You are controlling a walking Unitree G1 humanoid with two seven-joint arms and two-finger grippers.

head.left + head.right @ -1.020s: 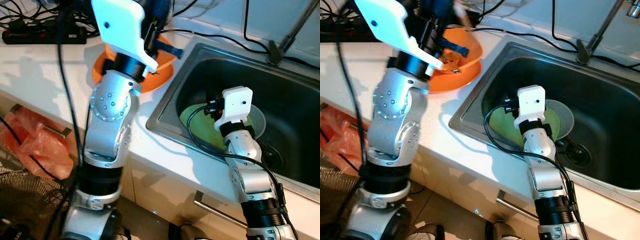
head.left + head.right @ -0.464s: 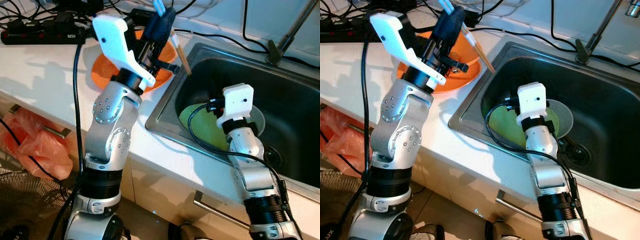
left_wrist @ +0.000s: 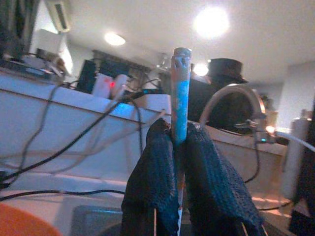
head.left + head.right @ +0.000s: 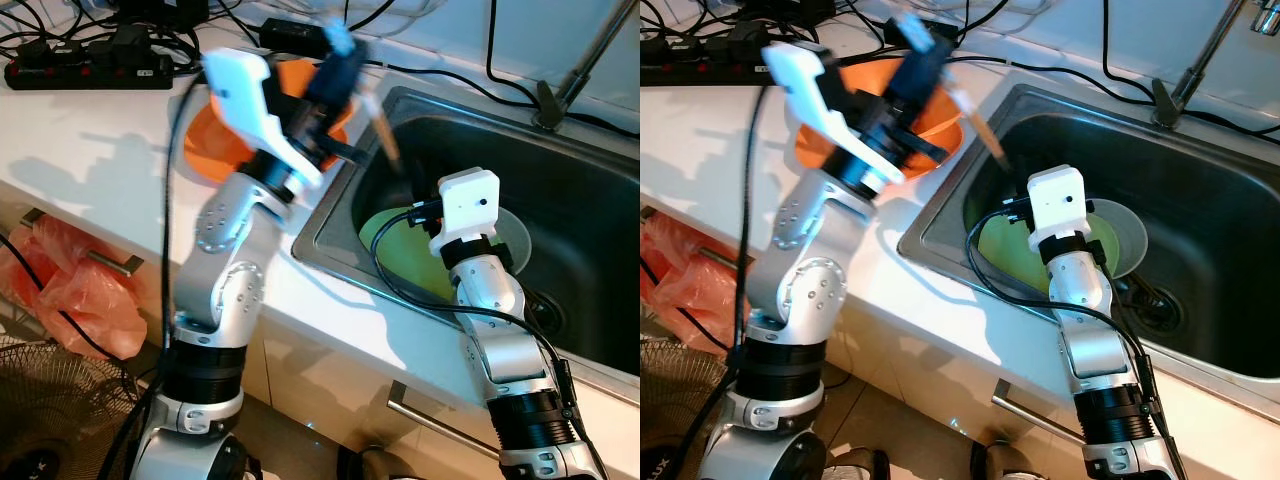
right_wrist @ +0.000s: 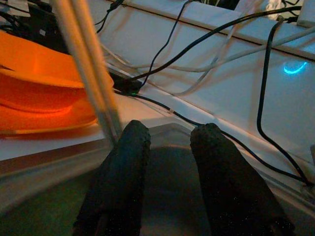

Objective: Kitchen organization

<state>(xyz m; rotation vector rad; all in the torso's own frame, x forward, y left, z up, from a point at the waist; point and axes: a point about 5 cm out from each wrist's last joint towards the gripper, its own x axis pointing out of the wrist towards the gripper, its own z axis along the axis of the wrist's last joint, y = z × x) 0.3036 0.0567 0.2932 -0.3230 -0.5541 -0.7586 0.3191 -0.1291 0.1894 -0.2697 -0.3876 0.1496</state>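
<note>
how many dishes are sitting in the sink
2: a green plate lying against the sink's near left wall, and a grey plate beside it toward the drain, both partly behind the right arm. More could be hidden.

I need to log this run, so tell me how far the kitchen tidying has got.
Done: nothing looks finished yet. In hand: the left gripper is shut on chopsticks with a blue top, held over the sink's left edge beside the orange bowls. Left: the green plate and grey plate lie in the sink, where the right gripper hangs open, holding nothing.
</note>
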